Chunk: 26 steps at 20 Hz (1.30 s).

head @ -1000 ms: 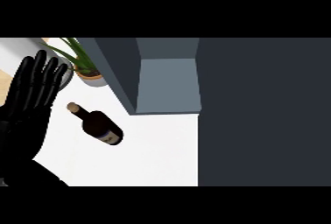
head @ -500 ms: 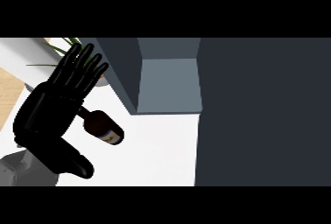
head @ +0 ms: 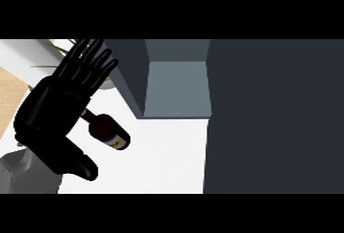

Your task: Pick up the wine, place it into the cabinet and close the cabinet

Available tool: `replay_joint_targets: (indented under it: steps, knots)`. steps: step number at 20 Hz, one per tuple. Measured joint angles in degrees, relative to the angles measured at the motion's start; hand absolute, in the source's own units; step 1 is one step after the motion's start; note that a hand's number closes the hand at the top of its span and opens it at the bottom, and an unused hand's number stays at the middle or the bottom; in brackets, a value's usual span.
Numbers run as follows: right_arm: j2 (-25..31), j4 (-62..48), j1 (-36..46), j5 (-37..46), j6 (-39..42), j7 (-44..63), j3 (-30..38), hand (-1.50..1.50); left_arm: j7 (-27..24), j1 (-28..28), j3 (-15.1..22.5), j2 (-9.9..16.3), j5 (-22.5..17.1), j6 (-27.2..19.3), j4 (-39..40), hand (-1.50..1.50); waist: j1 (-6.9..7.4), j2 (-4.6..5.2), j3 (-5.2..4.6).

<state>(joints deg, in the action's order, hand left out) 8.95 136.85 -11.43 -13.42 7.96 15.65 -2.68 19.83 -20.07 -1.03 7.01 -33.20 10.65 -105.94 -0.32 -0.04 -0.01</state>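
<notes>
A dark wine bottle [head: 111, 132] stands upright on the white counter [head: 161, 157], seen from above, base toward the lower right, neck toward the upper left. My left hand [head: 57, 113] hovers over the neck end with straight, spread fingers and hides the bottle's neck; the thumb points down to the right. I cannot tell whether the hand touches the bottle. The open cabinet [head: 176, 88] shows its grey inside just right of the bottle. My right hand is out of view.
A large dark panel [head: 275, 113], seemingly the cabinet's door or front, fills the right side. Plant leaves [head: 65, 47] show at the upper left behind my fingers. A wooden strip runs along the counter's left edge.
My left hand has moved right and forward from the left edge and now covers the bottle's neck. The bottle has not moved.
</notes>
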Motion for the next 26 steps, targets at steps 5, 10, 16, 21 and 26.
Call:
replay_joint_targets:
  steps: [5, 10, 16, 21, 26]
  knots:
    - [-0.59, 0.63, 1.89, 0.32, -0.59, 3.22, 0.31, -1.50, 0.56, 1.85, 0.95, -0.65, 0.72, -0.31, -2.20, -1.50, 0.12, -0.02, 0.01]
    - [-1.39, 0.45, 1.71, 0.89, 0.50, 3.43, 0.03, -1.50, 1.69, 2.13, 0.64, -0.59, 0.78, -0.87, -3.80, -1.50, 0.16, -0.01, 0.01]
    - [-1.89, 0.69, 2.56, 1.34, 1.21, 4.46, 0.69, -1.50, 2.65, 4.04, -0.03, 0.19, 1.59, -0.68, -4.87, -1.50, 0.16, -0.01, 0.01]
    - [-2.42, 0.36, 3.86, 0.88, 1.37, 5.38, 1.67, -1.50, 2.00, 5.66, -1.28, 0.91, 2.52, 0.24, -4.21, -1.50, 0.19, 0.00, 0.00]
    - [-2.67, 0.48, 6.21, 1.33, 0.55, 7.59, 1.97, -1.50, 0.13, 7.65, -4.45, 2.78, 1.79, 3.49, -2.05, -1.50, 0.24, 0.01, 0.00]
